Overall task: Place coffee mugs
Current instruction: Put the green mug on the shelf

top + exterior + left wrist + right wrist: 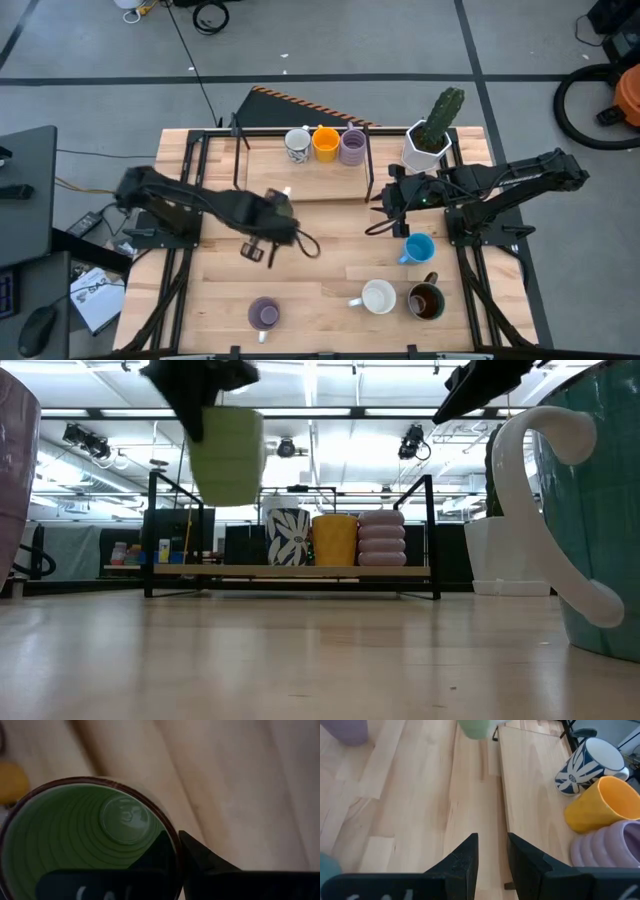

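My left gripper is shut on the green mug, which hangs above the table's middle, in front of the rack. The mug also shows in the right wrist view. My right gripper is open and empty, high over the table by the rack's right end. A white patterned mug, an orange mug and a lavender mug stand in a row on the wooden rack. A blue mug, a white mug, a dark brown mug and a second lavender mug stand on the table. My left gripper holds the green mug by its rim, one finger inside the mug and one outside its wall. The fingers come from above, pointing down. The mug hangs upright, mouth up, lifted clear of the table.
A white faceted pot with a green cactus stands at the rack's far right. The rack's black frame posts rise at its ends. Free rack board lies left of the three mugs. Bare table lies between the arms.
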`<action>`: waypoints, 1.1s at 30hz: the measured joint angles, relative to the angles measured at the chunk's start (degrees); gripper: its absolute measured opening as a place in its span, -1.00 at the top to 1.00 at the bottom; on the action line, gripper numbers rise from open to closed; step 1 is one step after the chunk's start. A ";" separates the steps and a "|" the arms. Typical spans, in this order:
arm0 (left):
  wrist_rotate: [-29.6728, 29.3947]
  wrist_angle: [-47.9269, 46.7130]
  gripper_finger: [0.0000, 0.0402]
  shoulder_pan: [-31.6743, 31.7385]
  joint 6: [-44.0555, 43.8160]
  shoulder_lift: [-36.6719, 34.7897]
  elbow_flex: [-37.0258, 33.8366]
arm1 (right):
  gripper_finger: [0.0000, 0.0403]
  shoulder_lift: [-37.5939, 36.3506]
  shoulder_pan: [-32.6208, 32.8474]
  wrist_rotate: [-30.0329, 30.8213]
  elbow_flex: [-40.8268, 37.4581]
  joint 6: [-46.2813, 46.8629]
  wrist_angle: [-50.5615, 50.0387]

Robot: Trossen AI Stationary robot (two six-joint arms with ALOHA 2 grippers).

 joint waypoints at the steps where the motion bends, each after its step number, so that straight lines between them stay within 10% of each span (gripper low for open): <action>1: 0.22 1.28 0.88 1.59 0.36 -1.90 -2.10 | 0.47 0.00 0.00 0.00 0.00 0.12 0.27; 33: 17.26 12.82 0.88 43.27 28.27 -7.20 -10.01 | 0.47 -0.02 -1.31 0.20 0.00 2.48 5.58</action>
